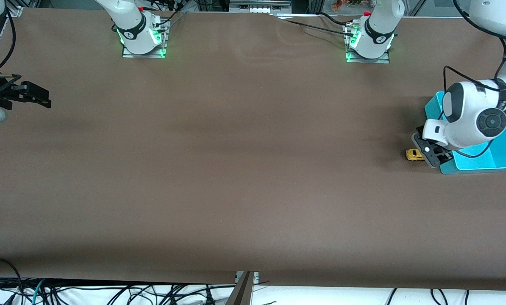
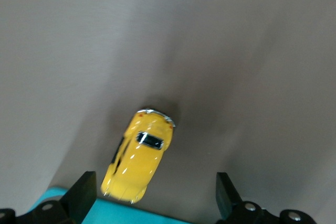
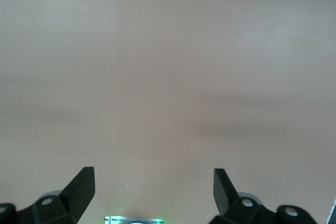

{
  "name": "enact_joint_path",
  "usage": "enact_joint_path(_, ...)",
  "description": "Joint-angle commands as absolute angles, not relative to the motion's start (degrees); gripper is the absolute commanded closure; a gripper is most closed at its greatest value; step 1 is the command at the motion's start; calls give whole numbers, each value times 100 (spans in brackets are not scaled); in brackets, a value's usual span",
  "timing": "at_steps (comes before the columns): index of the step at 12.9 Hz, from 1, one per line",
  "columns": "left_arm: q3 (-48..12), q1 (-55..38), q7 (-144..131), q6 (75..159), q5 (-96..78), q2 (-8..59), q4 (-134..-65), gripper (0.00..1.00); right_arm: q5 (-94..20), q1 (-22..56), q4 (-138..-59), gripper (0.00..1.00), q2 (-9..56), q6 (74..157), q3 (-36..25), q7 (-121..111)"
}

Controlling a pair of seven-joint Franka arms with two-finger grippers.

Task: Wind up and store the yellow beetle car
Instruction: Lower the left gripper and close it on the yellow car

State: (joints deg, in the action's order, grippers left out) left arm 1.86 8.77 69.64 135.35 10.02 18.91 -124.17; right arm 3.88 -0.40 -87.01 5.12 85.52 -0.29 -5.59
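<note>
The yellow beetle car (image 1: 414, 154) is tiny and glossy. It stands on the brown table beside the cyan bin (image 1: 505, 148), at the bin's corner toward the right arm's end. My left gripper (image 1: 432, 156) hangs open just over the car and the bin's edge. In the left wrist view the car (image 2: 139, 156) lies ahead of the open left gripper (image 2: 155, 181), close to one fingertip (image 2: 84, 187) and untouched, with the bin's rim (image 2: 131, 214) under its tail. My right gripper (image 1: 41, 97) waits open over bare table at the right arm's end, and the right wrist view shows nothing in the right gripper (image 3: 154, 176).
The left arm's white wrist (image 1: 473, 114) hangs over the bin and hides part of it. The two arm bases (image 1: 143, 36) stand along the table's edge farthest from the front camera. Cables hang below the near edge.
</note>
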Motion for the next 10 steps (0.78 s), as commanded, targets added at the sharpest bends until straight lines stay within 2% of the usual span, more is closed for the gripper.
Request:
enact_joint_path(1,158,1037,8145,14324,879,1863,-12910,0,404,26,-8728,0,474,8534,0,-413)
enact_joint_path(7,158,1046,8630,14941,940,2179,-12885,0,439,9,-8675,0,536,8543,-9,-448)
enact_joint_path(10,158,1090,8631,14968,879,2250,-12858,0,448,-9,-8675,0,536,8543,-9,-466)
